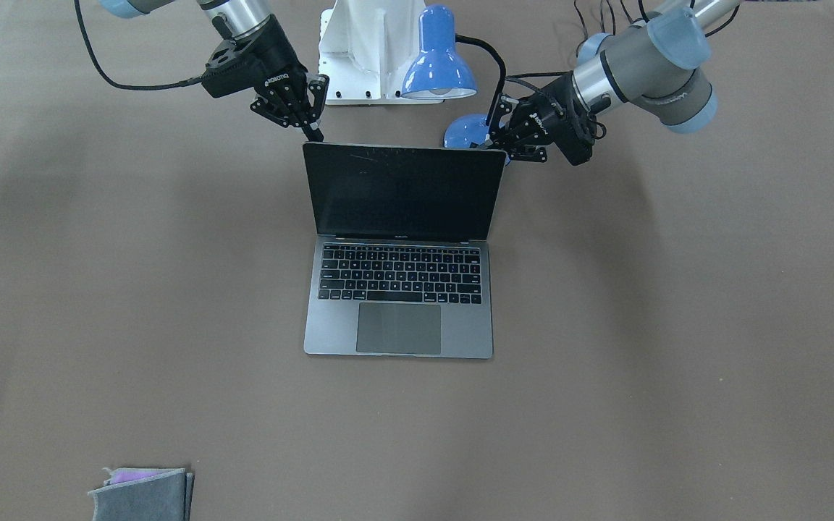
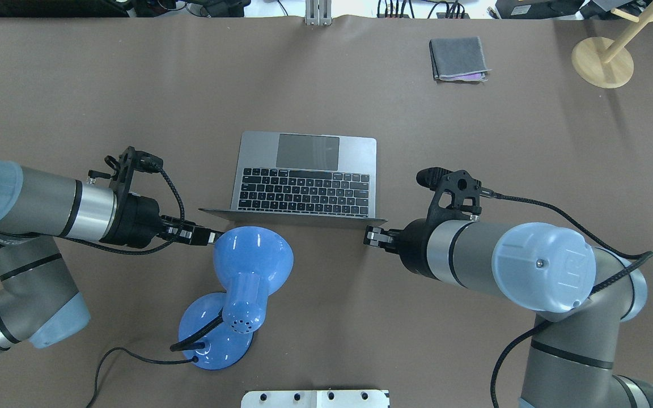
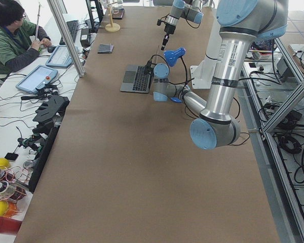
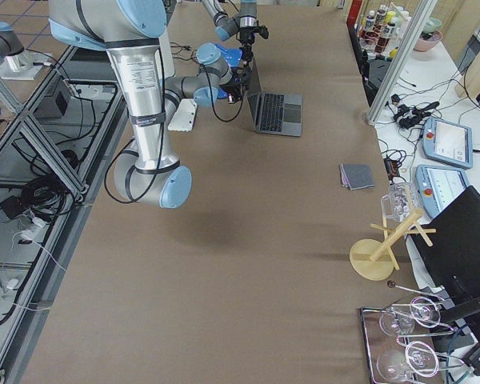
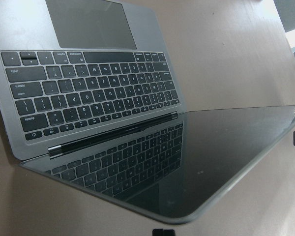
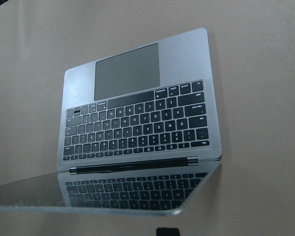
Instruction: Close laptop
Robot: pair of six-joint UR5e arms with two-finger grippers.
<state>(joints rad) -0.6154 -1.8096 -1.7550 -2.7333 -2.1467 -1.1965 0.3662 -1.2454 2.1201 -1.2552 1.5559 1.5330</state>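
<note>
The space-grey laptop (image 1: pixel 399 289) stands open at the table's middle, its black screen (image 1: pixel 402 192) tilted back toward me. It also shows in the overhead view (image 2: pixel 306 175). My left gripper (image 1: pixel 493 142) is shut and empty, its tip at the lid's top corner on my left, also seen from overhead (image 2: pixel 213 234). My right gripper (image 1: pixel 313 132) is shut and empty, its tip at the other top corner, also seen from overhead (image 2: pixel 368 235). Both wrist views look down over the lid's top edge onto the screen (image 5: pixel 201 162) and the keyboard (image 6: pixel 137 125).
A blue desk lamp (image 1: pixel 437 61) stands just behind the lid, its base (image 1: pixel 466 132) next to my left gripper and its shade (image 2: pixel 253 258) between the arms. A folded grey cloth (image 2: pixel 458 58) and a wooden stand (image 2: pixel 603 61) lie far across the table.
</note>
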